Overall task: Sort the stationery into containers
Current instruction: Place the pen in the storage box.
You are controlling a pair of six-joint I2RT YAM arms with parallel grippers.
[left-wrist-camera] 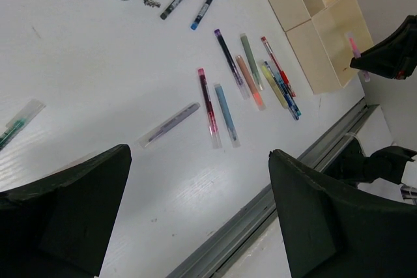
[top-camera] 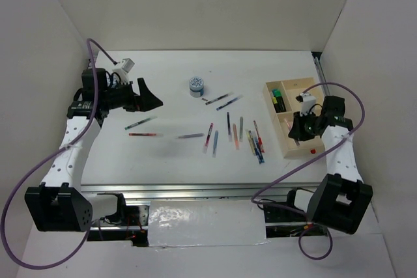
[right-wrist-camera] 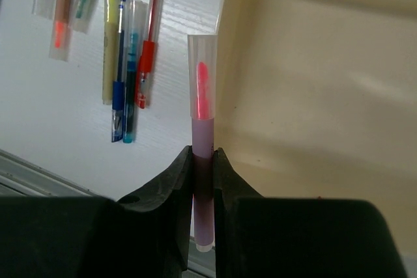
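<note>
Left gripper (top-camera: 154,99): jaws wide apart, nothing between them.
Loose pens (top-camera: 235,136): scattered between the two grippers.
Right gripper (right-wrist-camera: 203,174): closed narrow on the pink pen (right-wrist-camera: 202,112), which projects ahead of its fingertips.
Tray (right-wrist-camera: 313,63): beneath the held pen; left wall under the pen.
</note>
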